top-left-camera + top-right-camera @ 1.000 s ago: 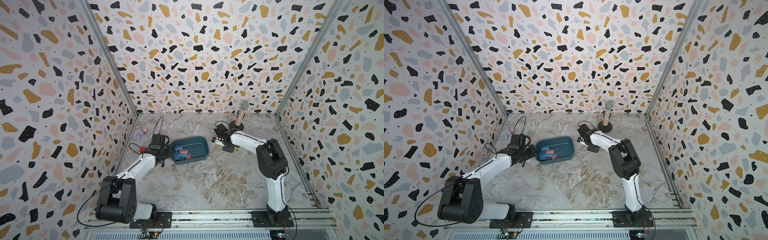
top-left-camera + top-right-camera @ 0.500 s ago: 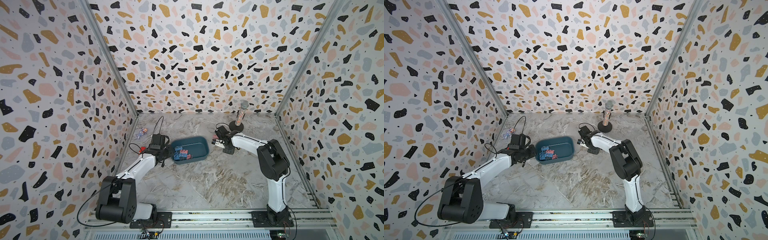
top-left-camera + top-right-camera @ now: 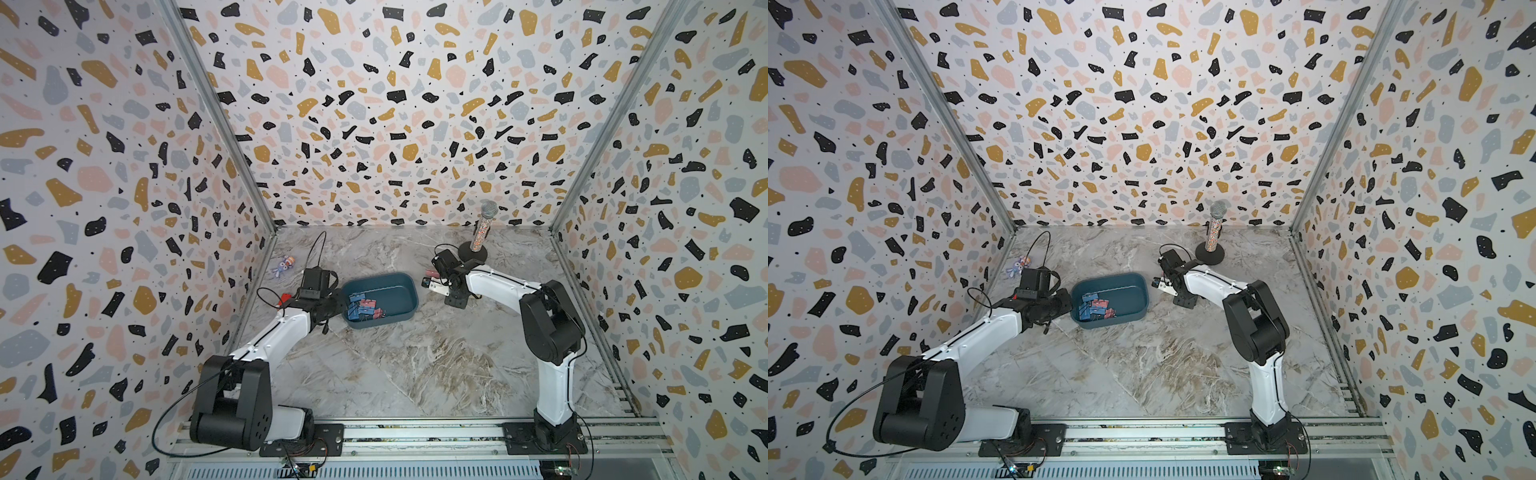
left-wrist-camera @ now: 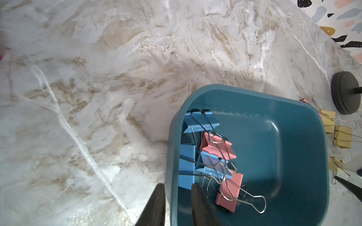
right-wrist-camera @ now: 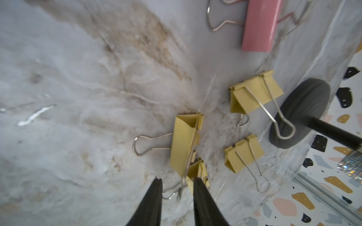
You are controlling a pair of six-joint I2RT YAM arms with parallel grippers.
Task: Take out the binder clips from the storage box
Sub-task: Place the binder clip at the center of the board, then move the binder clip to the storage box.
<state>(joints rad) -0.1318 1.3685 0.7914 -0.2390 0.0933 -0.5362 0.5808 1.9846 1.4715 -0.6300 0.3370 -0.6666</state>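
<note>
**Setting a Clip Down Outside the Box**

**Finger state.** The right gripper (image 5: 176, 182) has its fingers (image 5: 199, 195) apart and grips nothing. A thin wire loop lies in the gap. A small yellow clip (image 5: 197, 170) lies on the table (image 5: 78, 78) at one fingertip; whether the two touch cannot be told. The left gripper (image 4: 177, 187) is partly open astride the wall of the box (image 4: 293, 166), with one finger (image 4: 158, 199) outside and one inside.

**Location of parts.** The binder clips (image 4: 215, 148) not yet removed, blue and pink with tangled wire handles, are heaped in the end of the box nearest the left gripper. The rest of the box floor is bare. Outside the box, off its opposite end, three more yellow clips (image 5: 184, 140) (image 5: 254, 94) (image 5: 242, 152) and one pink clip (image 5: 258, 25) lie close together. Just beyond them, away from the box, is the black round base (image 5: 301, 109) of a toy microphone (image 3: 484, 226).

**Procedure (recommended).**
1. Raise the right gripper straight up. A sideways exit would probably snag the wire loop and drag the clip.
2. Close the left gripper firmly on the wall so the box does not slide or tip.
3. For the next pick, take the topmost clip in the heap. Interlocked handles are likely to lift neighbouring clips; pause just above the box rim and check.

**Markings.** No brand, label or writing can be read on any item.
</note>
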